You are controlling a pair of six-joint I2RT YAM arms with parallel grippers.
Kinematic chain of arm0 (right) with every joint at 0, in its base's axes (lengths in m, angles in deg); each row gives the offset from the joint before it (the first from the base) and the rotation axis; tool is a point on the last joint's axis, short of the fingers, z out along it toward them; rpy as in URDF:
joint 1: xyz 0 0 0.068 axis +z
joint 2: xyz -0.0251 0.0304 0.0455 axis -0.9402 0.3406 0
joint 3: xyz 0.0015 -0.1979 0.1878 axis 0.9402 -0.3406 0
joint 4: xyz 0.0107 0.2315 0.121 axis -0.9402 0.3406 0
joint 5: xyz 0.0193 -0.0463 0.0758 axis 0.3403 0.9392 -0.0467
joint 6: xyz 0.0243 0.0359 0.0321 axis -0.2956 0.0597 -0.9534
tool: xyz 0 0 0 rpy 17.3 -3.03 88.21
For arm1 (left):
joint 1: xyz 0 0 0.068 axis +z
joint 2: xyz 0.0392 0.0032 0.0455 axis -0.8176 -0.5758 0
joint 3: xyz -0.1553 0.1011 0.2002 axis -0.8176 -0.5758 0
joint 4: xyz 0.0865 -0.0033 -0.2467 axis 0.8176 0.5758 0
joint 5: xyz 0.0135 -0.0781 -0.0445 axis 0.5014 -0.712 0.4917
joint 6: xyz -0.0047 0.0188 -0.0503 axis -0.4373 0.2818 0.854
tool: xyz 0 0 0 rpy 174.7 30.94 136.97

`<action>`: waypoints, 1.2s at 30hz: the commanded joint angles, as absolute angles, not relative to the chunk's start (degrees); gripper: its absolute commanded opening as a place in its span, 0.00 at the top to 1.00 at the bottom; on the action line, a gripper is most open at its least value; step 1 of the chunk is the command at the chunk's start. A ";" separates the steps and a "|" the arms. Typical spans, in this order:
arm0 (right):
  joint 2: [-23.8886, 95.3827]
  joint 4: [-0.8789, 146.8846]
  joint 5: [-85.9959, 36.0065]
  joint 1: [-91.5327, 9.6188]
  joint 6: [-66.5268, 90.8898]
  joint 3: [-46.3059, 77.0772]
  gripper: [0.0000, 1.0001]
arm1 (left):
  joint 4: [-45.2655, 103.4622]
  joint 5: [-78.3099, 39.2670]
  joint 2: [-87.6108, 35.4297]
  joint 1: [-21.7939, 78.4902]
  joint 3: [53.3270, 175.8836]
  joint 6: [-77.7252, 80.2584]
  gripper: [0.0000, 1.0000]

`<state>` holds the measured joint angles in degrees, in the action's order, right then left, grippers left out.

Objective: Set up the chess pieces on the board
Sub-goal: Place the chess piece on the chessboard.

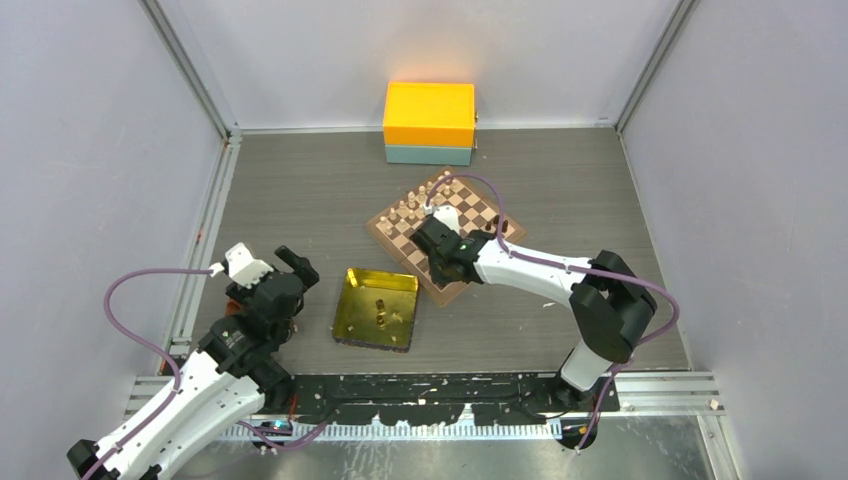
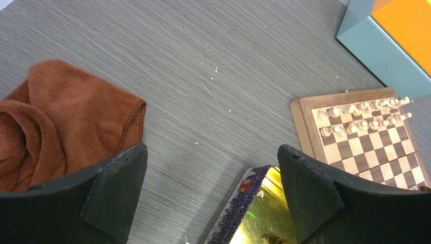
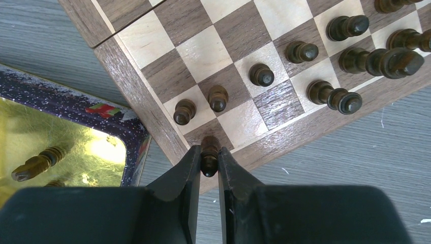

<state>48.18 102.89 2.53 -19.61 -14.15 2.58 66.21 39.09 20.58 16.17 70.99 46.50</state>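
Note:
The wooden checkered board [image 1: 470, 215] lies mid-table, also in the right wrist view [image 3: 152, 96] and left wrist view [image 2: 305, 119]. Several dark-brown chess pieces [image 3: 262, 74] stand on its near rows. My right gripper [image 3: 209, 155] is shut on one dark-brown piece [image 3: 209, 151] over the board's corner dark square; from above it sits at the board's near corner [image 1: 438, 247]. My left gripper [image 2: 213, 198] is open and empty, above the table left of the gold tray [image 1: 262, 285]. More dark pieces [image 3: 35, 165] lie in the tray.
A shiny gold tray [image 1: 350, 318] with a speckled rim [image 3: 66, 101] sits beside the board's near corner. Pale beige chessmen [image 2: 356, 119] line the board's far side. An orange-and-teal box [image 1: 429, 123] stands at the back. A brown cloth [image 2: 56, 122] lies at the left.

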 commanded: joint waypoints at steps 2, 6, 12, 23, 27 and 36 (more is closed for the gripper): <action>44.85 102.25 5.27 -20.19 -14.26 2.35 0.99 | 64.44 40.62 21.08 15.92 70.71 47.34 0.00; 44.69 102.03 5.32 -20.96 -14.19 1.94 0.99 | 64.47 40.60 21.01 15.94 70.70 47.43 0.00; 44.75 101.72 5.42 -22.02 -13.99 1.56 0.99 | 64.44 40.60 21.01 15.94 70.70 47.39 0.00; 45.16 101.50 6.33 -24.02 -13.20 1.45 0.99 | 64.44 40.51 20.93 15.96 70.51 47.52 0.00; 45.48 101.25 6.38 -24.95 -12.94 1.58 0.99 | 64.28 40.51 20.80 15.93 70.51 47.50 0.00; 46.71 100.97 6.39 -26.44 -12.35 2.50 0.99 | 64.32 40.60 20.84 15.93 70.42 47.52 0.00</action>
